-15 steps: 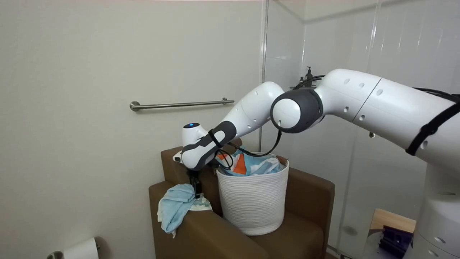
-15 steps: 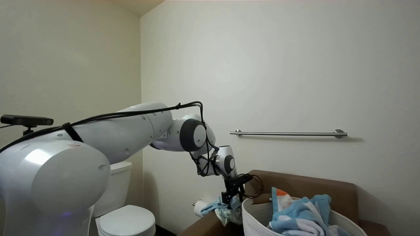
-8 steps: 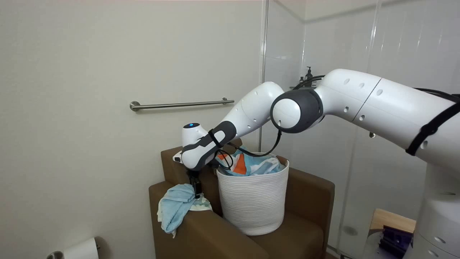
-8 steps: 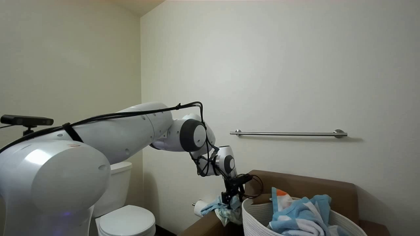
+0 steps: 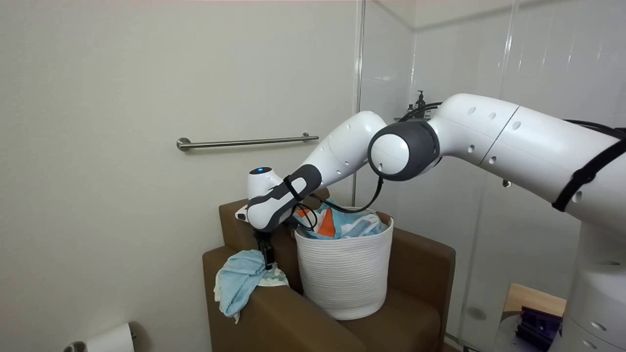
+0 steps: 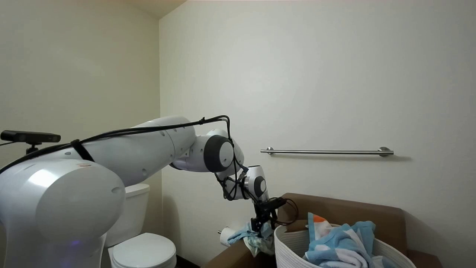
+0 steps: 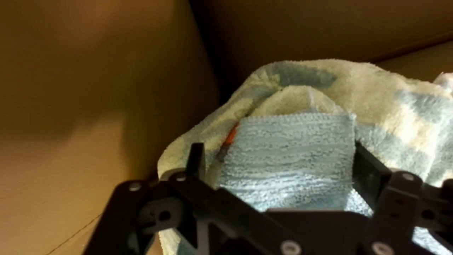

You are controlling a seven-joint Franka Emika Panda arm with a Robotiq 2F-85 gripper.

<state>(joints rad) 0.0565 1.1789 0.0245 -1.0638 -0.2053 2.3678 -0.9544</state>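
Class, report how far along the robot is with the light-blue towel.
Looks done: the gripper is down at the light-blue towel, its jaws open either side of part of it. In hand: apparently a grasp, not yet closed. Left, probably: gripping and lifting, as the towel lies draped over the brown armrest, outside the ribbed white basket.

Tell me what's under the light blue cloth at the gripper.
Beneath the light blue cloth, pale patterned fabric pokes out, with an orange-red patch at one edge; the brown armrest lies under both. The middle is covered; whether the fabrics join is hidden.
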